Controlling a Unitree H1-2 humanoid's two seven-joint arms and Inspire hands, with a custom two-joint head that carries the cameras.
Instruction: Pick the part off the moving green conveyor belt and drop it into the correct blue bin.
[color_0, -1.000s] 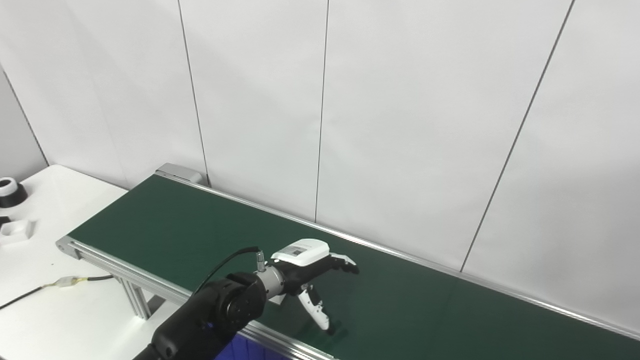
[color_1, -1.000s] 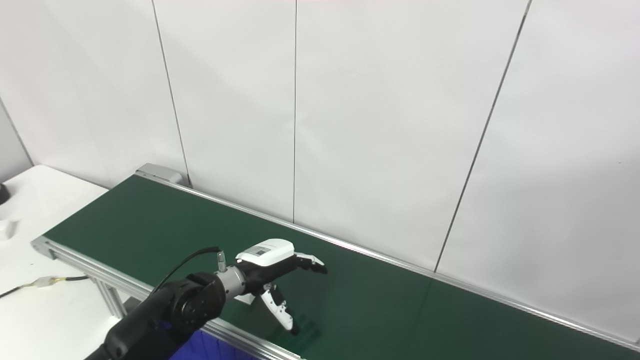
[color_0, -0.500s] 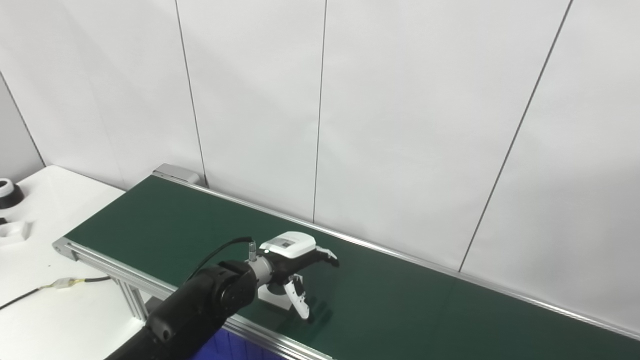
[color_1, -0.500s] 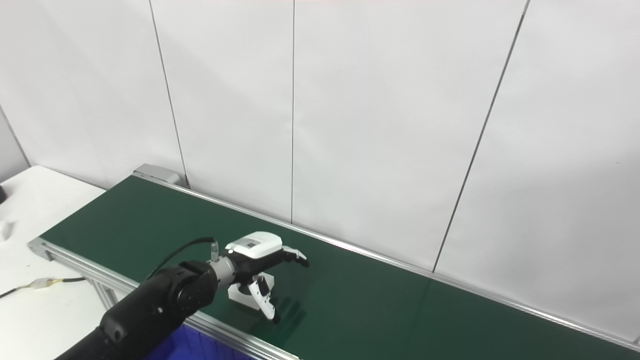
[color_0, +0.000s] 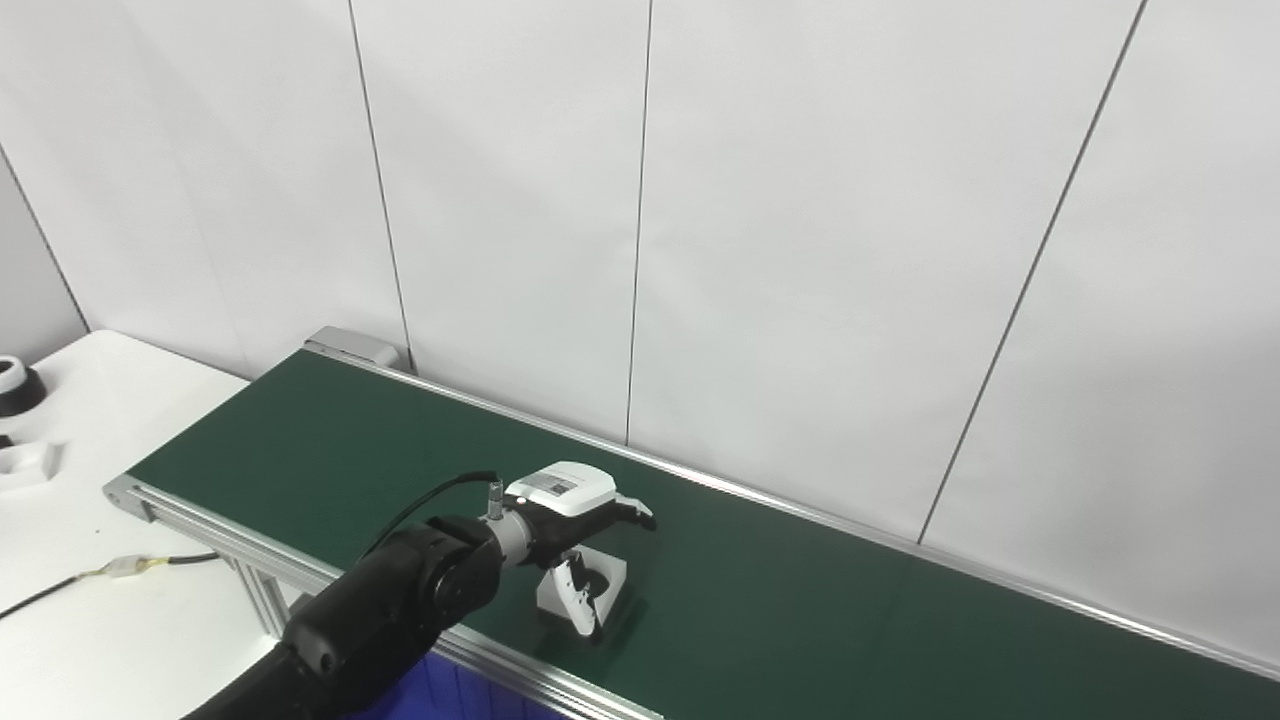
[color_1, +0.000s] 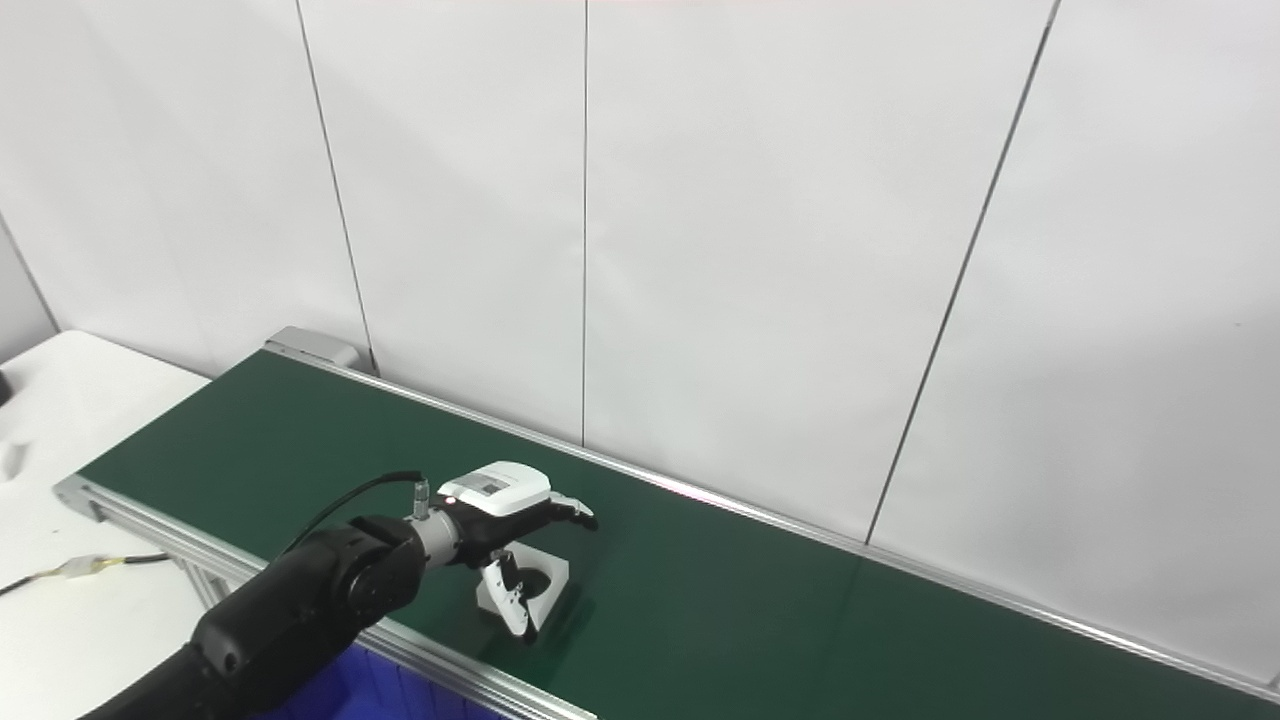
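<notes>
1. The fingers (color_0: 632, 514) of the left hand (color_0: 572, 512) reach out flat toward 2 o'clock, spread apart from the thumb (color_0: 577, 600), which hangs down toward the belt; nothing is clamped between them, so the hand is open.
2. The fingers pass over the far edge of the part (color_0: 590, 584), and the thumb comes down in front of its near face; whether the thumb touches the part cannot be told.
3. The part is a small white block with a dark round hole in its top, lying flat on the green conveyor belt (color_0: 850, 620), close to the belt's near rail and directly beneath the hand.
4. The back of the hand carries a white cover with a small dark label, and a black cable (color_0: 425, 505) loops from the wrist back along the black forearm (color_0: 370, 615), which enters from the picture's bottom edge at 7 o'clock.
5. The right hand does not appear in either view.
6. The belt runs from 10 o'clock to 4 o'clock between silver rails, backed by a white panelled wall (color_0: 800, 220).
7. A strip of blue bin (color_1: 350, 690) shows below the near rail, at 6 o'clock from the forearm.
8. At 9 o'clock lies a white tabletop (color_0: 90, 620) with a thin wire and connector (color_0: 130, 567), plus a black-and-white ring (color_0: 12, 385) and a white block (color_0: 25, 462) at the far left edge.
</notes>
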